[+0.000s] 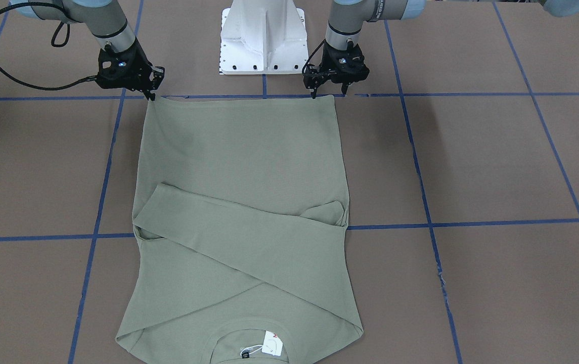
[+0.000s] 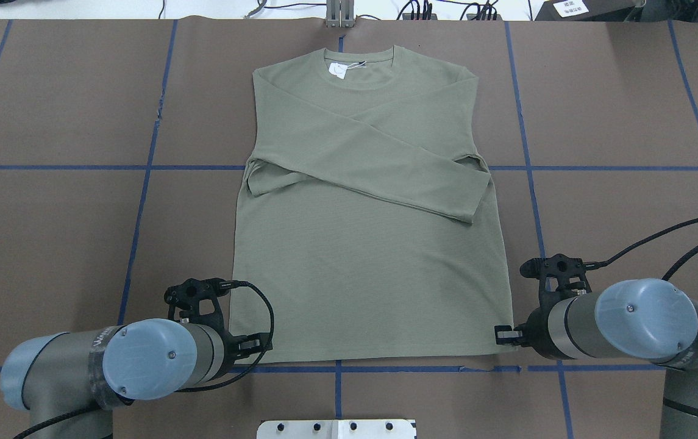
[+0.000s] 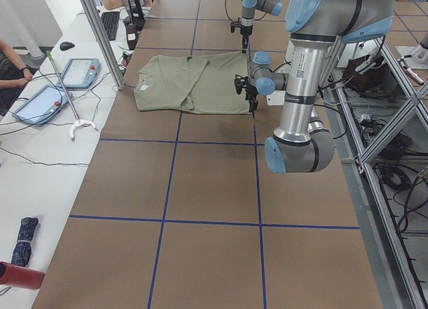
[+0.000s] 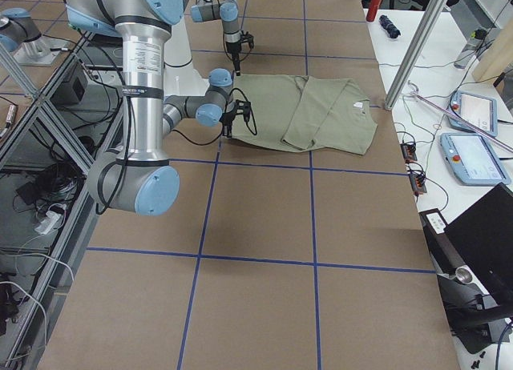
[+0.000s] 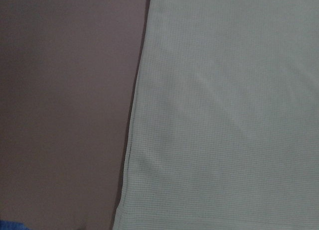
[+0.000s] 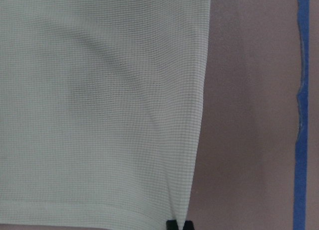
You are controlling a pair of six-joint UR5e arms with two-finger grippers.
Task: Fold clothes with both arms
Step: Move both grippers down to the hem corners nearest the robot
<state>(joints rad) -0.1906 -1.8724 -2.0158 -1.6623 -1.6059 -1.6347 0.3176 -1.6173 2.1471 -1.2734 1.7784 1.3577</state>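
shirt (image 2: 373,256) flat, sleeves crossed, right jaws pinching hem corner, left jaws open beside hem

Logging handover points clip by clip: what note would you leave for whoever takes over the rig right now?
Right hand: shut on one hem corner of the shirt.
Left hand: at the other hem corner; open or shut, cannot tell.
Shirt: flat on the table, collar away from the robot.
Done: both sleeves folded across the chest.
Left: confirm the left grip, then probably carry the hem toward the collar and finish the fold.
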